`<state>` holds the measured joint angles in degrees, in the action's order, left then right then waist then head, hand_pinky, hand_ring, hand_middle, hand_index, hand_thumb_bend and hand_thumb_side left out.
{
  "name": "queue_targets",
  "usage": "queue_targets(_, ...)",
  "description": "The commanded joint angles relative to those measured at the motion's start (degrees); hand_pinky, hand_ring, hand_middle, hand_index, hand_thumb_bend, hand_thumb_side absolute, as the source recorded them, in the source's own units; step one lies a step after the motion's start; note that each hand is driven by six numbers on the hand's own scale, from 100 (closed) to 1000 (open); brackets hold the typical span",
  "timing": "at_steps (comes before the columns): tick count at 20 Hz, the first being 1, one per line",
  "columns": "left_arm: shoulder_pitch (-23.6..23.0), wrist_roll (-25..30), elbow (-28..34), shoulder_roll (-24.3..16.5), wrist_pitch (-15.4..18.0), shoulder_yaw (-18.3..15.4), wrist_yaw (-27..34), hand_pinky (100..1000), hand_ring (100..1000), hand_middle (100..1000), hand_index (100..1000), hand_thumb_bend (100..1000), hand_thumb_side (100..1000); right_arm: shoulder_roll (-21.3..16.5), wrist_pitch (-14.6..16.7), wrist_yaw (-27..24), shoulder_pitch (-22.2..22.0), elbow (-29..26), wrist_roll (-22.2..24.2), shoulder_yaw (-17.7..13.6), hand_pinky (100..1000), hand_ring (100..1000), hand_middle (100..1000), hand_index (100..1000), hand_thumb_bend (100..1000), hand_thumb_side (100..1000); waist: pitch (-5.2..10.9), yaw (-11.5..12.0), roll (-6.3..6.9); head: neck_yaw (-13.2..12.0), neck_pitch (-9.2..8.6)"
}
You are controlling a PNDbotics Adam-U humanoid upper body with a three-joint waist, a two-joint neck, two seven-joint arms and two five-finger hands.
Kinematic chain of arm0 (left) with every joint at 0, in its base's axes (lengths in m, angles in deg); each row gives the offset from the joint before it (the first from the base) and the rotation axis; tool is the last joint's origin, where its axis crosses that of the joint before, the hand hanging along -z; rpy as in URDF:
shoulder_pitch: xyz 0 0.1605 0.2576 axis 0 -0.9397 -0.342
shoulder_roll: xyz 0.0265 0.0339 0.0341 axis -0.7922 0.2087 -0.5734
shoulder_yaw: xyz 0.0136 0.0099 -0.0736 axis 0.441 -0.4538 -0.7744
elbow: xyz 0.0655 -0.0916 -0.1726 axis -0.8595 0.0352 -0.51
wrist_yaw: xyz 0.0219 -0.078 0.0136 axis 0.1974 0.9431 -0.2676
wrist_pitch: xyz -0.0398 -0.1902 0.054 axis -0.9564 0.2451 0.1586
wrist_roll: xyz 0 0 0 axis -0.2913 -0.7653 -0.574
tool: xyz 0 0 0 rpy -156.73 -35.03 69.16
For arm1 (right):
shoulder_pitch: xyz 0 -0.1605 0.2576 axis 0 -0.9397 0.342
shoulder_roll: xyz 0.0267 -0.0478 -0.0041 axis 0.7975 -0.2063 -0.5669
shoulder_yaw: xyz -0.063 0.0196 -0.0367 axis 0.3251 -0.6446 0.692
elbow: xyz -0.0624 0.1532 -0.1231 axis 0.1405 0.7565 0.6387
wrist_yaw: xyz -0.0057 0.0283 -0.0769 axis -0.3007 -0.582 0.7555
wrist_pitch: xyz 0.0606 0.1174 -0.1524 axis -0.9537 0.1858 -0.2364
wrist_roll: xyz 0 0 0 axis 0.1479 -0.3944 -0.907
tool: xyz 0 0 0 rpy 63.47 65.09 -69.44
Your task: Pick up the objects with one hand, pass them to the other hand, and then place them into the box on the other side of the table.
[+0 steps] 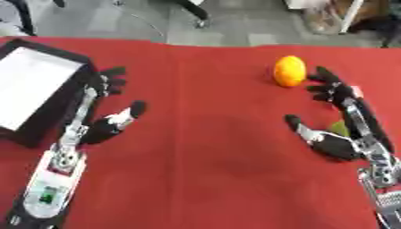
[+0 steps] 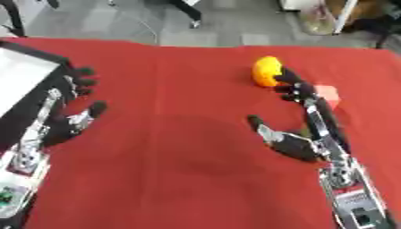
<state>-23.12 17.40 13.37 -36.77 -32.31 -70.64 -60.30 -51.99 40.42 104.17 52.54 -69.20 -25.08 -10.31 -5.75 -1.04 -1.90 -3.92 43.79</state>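
Red cloth covers the desk (image 1: 219,134), which fills the scene from the near edge to the far floor. At the far left sits the black box (image 1: 31,91) with a white inside. Both arms reach in from the near corners. On the left, the left hand (image 1: 106,123) lies beside the box, fingers straight and spread, holding nothing. On the right, the right hand (image 1: 333,134) is likewise spread wide and empty, its fingers (image 1: 325,82) just beside the orange fruit (image 1: 289,70). Something small and green (image 1: 339,128) shows behind the right palm.
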Motion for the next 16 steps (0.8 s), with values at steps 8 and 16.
queue_targets(8,0.47,1.47,-0.01,-0.15,2.25,1.28,-1.14,790,797,817,893,677,658,-2.17,-1.48,-0.40,-0.49,-1.12,0.50,-1.08,776,814,847,988,432,471,1.28,0.19,-0.36,0.16,0.33)
queue_targets(16,-0.26,1.80,1.00,-0.16,2.36,1.22,-0.99,784,782,808,892,673,669,-7.47,-5.43,4.59,-0.32,2.32,-0.09,-3.43,786,812,848,988,421,471,1.29,0.57,-0.42,1.28,0.33)
